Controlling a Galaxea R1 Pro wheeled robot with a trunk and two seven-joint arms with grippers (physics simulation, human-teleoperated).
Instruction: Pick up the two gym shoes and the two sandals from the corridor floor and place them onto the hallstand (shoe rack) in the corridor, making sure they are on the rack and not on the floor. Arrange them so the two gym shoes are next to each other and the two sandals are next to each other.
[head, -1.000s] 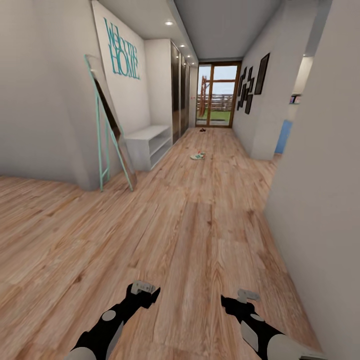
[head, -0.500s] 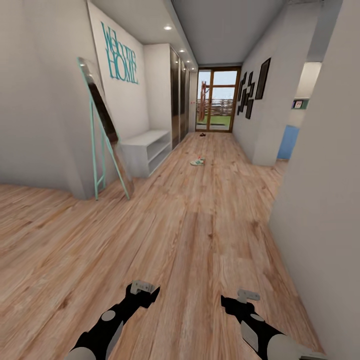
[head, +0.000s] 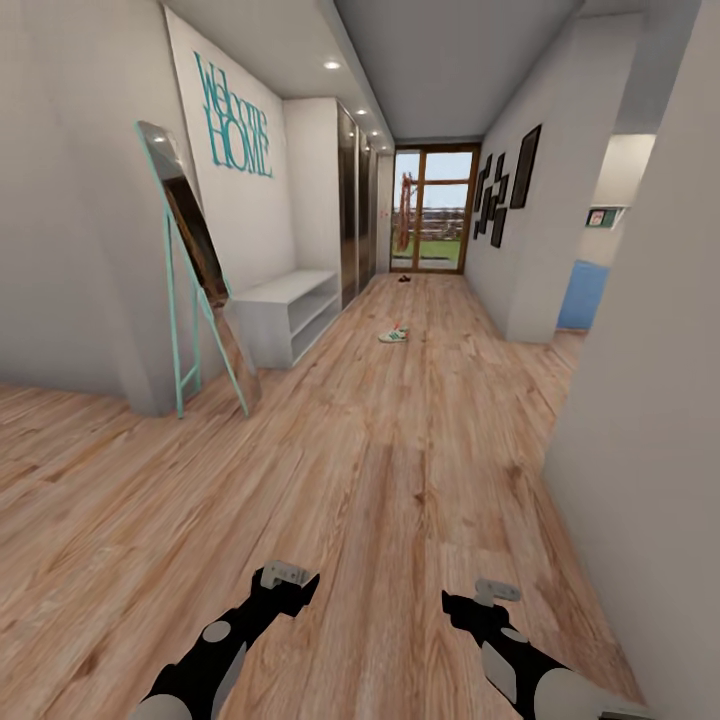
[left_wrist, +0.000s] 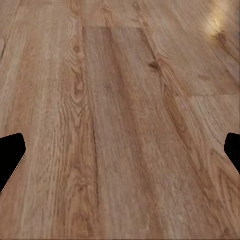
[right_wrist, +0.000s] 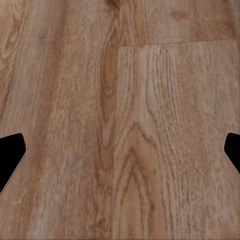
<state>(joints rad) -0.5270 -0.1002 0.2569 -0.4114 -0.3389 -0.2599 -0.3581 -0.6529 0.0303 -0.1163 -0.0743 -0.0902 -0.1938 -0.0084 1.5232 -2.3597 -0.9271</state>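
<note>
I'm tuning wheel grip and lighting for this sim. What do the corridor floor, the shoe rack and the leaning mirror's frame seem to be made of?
Corridor floor: wood-plank laminate by its look, light brown with grain and knots, faint sheen.
Shoe rack: pale grey panels, matte, likely painted board; no grain visible.
Mirror frame: thin teal bars, probably painted metal or wood; too slim to tell.

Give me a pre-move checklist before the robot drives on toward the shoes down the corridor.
1. Left gripper empty, fingers spread in its wrist view: ok.
2. Right gripper empty, open: ok.
3. White sneakers with green stripes located on the wood-plank floor ahead: ok.
4. Dark sandals far off near the glass door: too small to confirm, cannot tell.
5. Pale grey shoe rack shelves free: top looks bare, lower shelves cannot tell.
6. Teal-framed leaning mirror stands off the straight path: ok.
</note>
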